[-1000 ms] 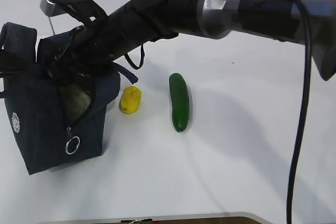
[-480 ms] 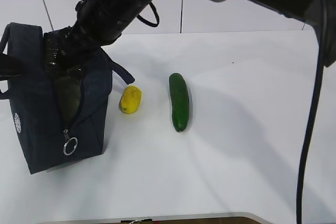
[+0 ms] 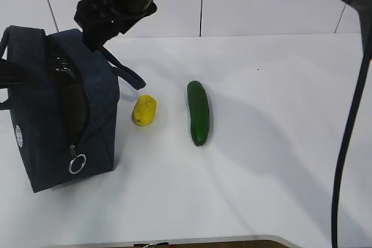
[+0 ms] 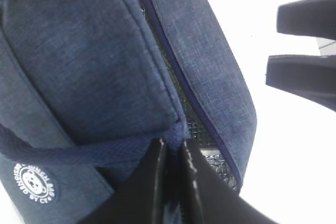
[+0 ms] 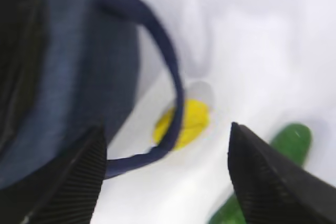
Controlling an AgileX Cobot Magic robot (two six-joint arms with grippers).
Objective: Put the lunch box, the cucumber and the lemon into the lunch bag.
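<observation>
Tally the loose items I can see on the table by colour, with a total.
Dark navy: 1, boxy fabric lunch bag
Bright yellow: 1, small oval lemon
Dark green: 1, long slim cucumber
Total: 3
The bag's opening is too dark to tell what lies inside.

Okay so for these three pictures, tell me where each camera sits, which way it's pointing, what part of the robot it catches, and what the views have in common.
Exterior view: in front of the white table, slanting down; dark navy fabric lunch bag, small yellow lemon, long green cucumber; right arm reaches in from above.
Left wrist view: on the left arm, against the bag; left gripper pinches shut on its edge.
Right wrist view: above, looking down; open right gripper frames lemon, cucumber.
Shared: all show the bag; exterior and right wrist share lemon, cucumber.
</observation>
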